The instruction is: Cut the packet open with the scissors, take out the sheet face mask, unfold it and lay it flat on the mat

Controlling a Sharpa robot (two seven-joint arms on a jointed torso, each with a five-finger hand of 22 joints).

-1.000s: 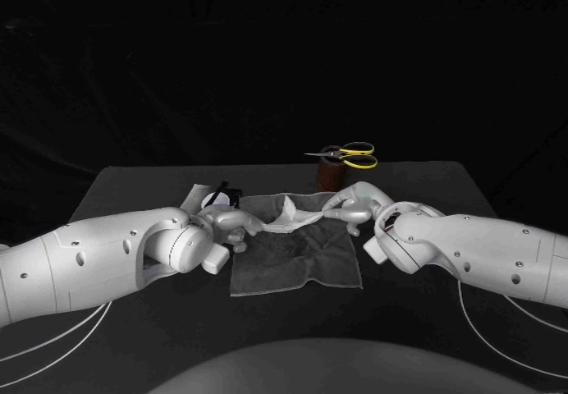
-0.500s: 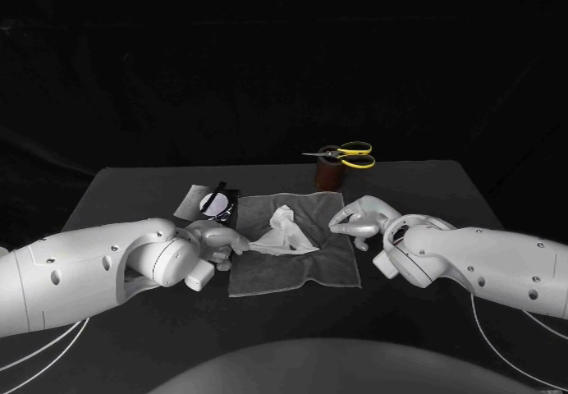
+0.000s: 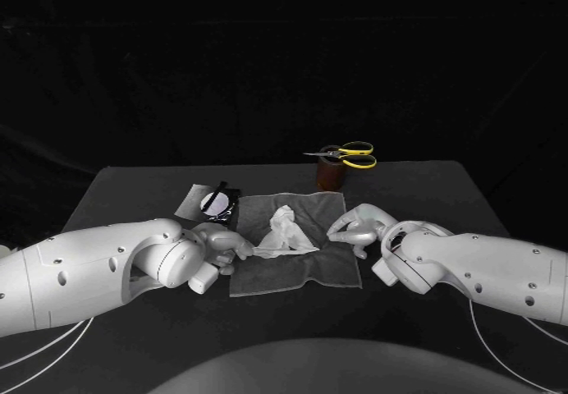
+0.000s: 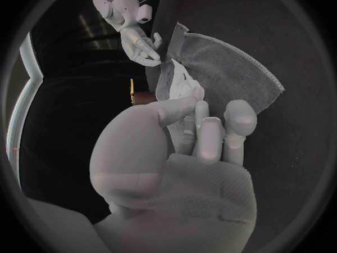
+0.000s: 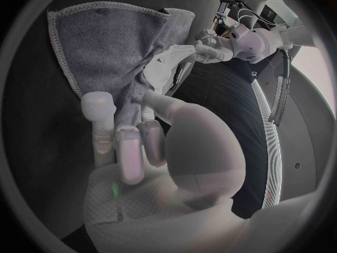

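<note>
A crumpled white sheet mask [image 3: 284, 232] lies bunched on the grey mat [image 3: 310, 267] in the middle of the table. My left hand [image 3: 222, 245] sits at the mat's left edge, and its thumb and a finger [image 4: 200, 104] meet on the mask's near corner [image 4: 184, 90]. At the mat's right edge my right hand [image 3: 358, 226] holds nothing; its fingers [image 5: 105, 123] lie stretched over the cloth, short of the mask [image 5: 168, 62]. The cut packet [image 3: 211, 202] lies flat behind the left hand. Yellow-handled scissors [image 3: 345, 154] rest on a brown holder [image 3: 328, 176].
The holder stands just beyond the mat's far right corner. Bare black table [image 3: 142, 185] lies to either side of the mat and in front of it.
A second ago both hands held the mask stretched between them above the mat. The right hand has let go, the mask has dropped onto the mat, and both hands have drawn back.
</note>
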